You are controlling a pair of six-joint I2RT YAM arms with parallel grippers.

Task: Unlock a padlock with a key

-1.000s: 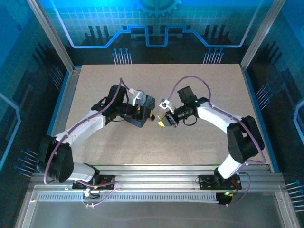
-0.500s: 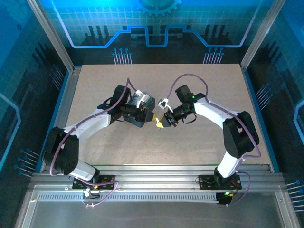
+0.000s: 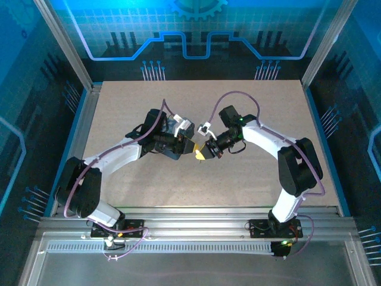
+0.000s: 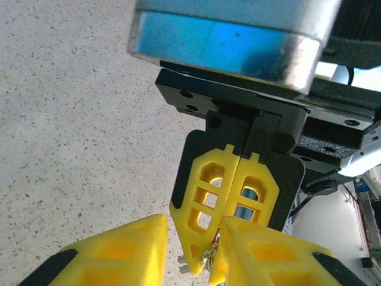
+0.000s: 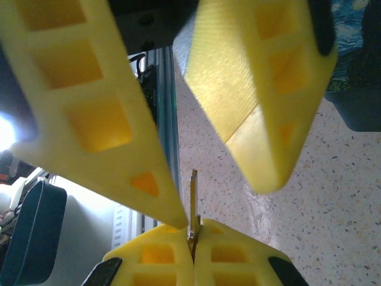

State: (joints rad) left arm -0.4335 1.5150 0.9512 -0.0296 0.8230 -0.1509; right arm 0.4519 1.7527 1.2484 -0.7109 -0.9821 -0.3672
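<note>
- The thin, pale metal key (image 5: 193,199) is pinched at its lower end between the yellow lattice fingers of the right gripper (image 5: 193,231). Those jaws are closed on it, and its narrow blade stands straight out past their tips.
- In the right wrist view, the blade rises just beside the tip of one yellow finger (image 5: 95,107) of the left gripper (image 5: 223,199). I cannot tell whether they touch. The other left finger is apart on the far side of the blade, so the left jaws are spread with nothing clamped between them.
- In the left wrist view, a small glint of metal (image 4: 206,260) shows at the closed tips of the right gripper (image 4: 205,268). It sits in the gap between the left gripper's (image 4: 193,226) own parted fingers.
- From overhead, the left gripper (image 3: 190,146) and right gripper (image 3: 201,155) meet tip to tip near the middle of the beige speckled tabletop (image 3: 256,179). The key is too small to make out there.
- A dark blue box with a yellow-blue swirl pattern (image 5: 360,24) lies beneath the left gripper's body, behind its fingers.
</note>
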